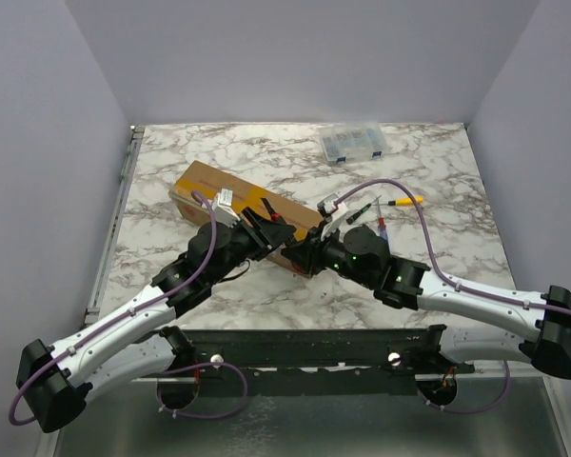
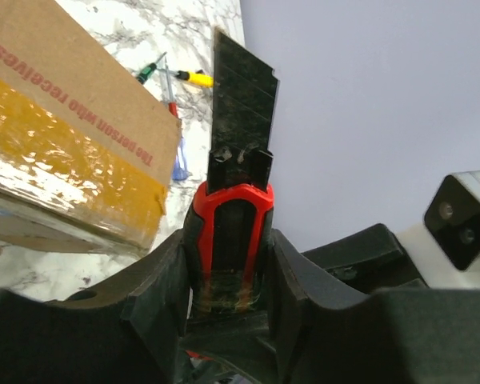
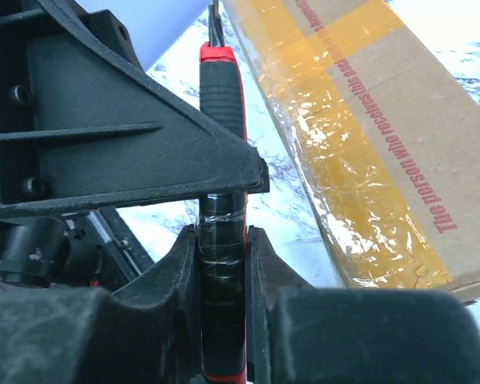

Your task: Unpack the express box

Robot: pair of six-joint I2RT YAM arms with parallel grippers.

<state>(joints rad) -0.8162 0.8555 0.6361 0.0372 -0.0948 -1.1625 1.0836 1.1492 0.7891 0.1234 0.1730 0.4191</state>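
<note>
left tool (image 2: 230, 276) and right tool (image 3: 222, 260) both clamped on one utility knife (image 2: 232, 212) beside taped-shut express box (image 3: 384, 136)

Brown express box (image 1: 230, 198), yellowish tape (image 3: 368, 152)

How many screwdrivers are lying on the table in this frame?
3: yellow-handled screwdriver farthest right, green-handled screwdriver left of it, red-and-blue screwdriver nearer the bases, all right of the express box. The arms may hide others.

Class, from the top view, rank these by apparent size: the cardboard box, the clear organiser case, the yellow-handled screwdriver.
1. Cardboard box, largest, though partly covered.
2. Clear organiser case.
3. Yellow-handled screwdriver, smallest.
</note>
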